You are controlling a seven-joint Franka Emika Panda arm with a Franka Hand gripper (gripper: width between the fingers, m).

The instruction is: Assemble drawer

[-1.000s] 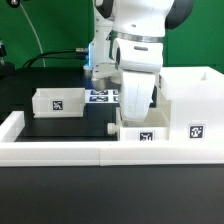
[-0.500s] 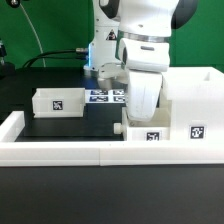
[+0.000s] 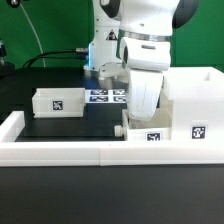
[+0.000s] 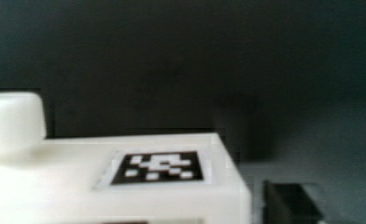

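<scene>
Arm (image 3: 146, 50) shifted toward housing (image 3: 192, 98), end effector (image 3: 143, 119) at tray (image 3: 152, 137), grip unclear.

Glossy white arm (image 3: 146, 60), dark-grey joints

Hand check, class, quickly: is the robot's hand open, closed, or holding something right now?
The hand: cannot be told; its fingertips are hidden low at the small tray beside the housing.

exterior: bright, even, sharp | wrist: dim, blurred, soft focus
</scene>
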